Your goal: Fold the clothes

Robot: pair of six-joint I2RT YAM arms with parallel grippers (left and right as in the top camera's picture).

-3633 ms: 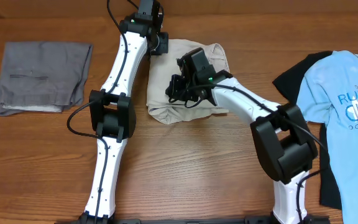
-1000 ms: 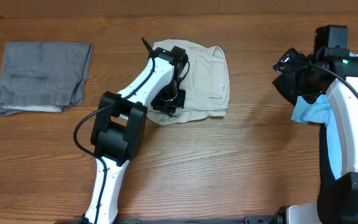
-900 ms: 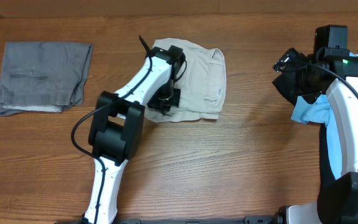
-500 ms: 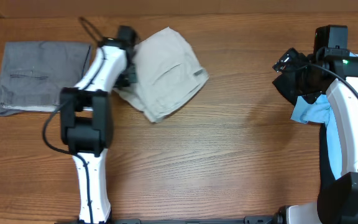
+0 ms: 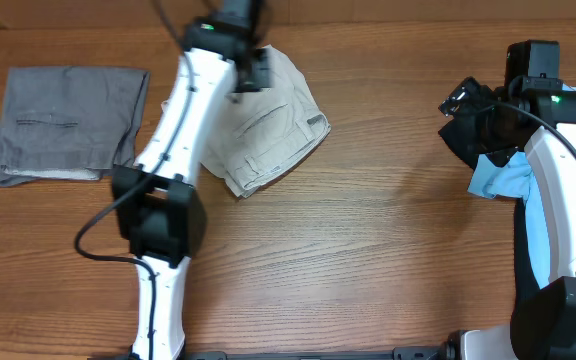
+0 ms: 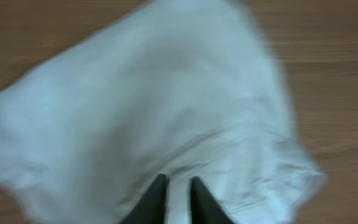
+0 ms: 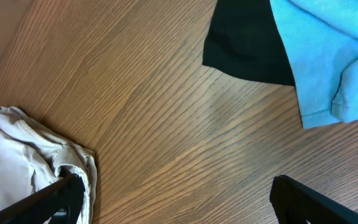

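Crumpled beige shorts (image 5: 268, 125) lie on the wooden table left of centre; they fill the blurred left wrist view (image 6: 166, 106) and show at the lower left of the right wrist view (image 7: 17, 155). My left gripper (image 5: 251, 72) hovers over their far edge, its dark fingers (image 6: 157, 202) nearly together with only a sliver of gap and nothing pinched (image 6: 178, 186). My right gripper (image 5: 473, 115) hangs wide open (image 7: 179, 199) over bare wood by a light blue T-shirt (image 5: 498, 180) and a black garment (image 7: 241, 43).
A folded grey garment (image 5: 68, 120) lies at the far left, close to the shorts. The blue T-shirt (image 7: 328, 50) and the black garment (image 5: 458, 140) are heaped at the right edge, partly under my right arm.
My left gripper dragged the beige shorts leftwards and turned them, then let go and swung up to their far edge. The right arm rose, swung away to the right and opened wide.
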